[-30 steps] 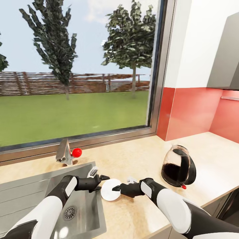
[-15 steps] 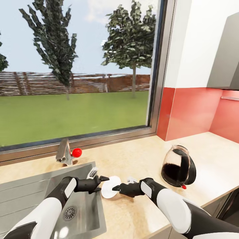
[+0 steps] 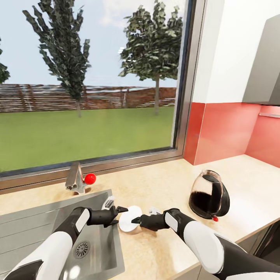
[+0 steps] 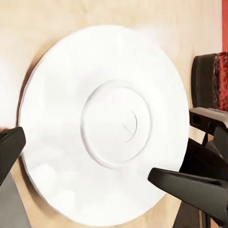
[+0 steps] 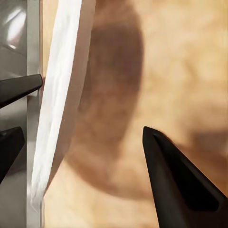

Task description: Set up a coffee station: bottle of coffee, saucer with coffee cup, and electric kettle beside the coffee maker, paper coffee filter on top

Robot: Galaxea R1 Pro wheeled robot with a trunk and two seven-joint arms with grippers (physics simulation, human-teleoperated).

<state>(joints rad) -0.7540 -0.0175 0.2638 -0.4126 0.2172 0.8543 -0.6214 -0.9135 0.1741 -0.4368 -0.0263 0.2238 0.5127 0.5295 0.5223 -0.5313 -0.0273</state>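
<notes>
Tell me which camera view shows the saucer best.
The left wrist view: the saucer faces the camera, with its whole face and centre ring visible. The right wrist view shows it edge-on, tilted. The head view shows it small between both grippers, partly hidden.

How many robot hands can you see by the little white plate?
2: the left gripper is at the saucer's sink-side edge, and the right gripper is at its kettle-side edge.
</notes>
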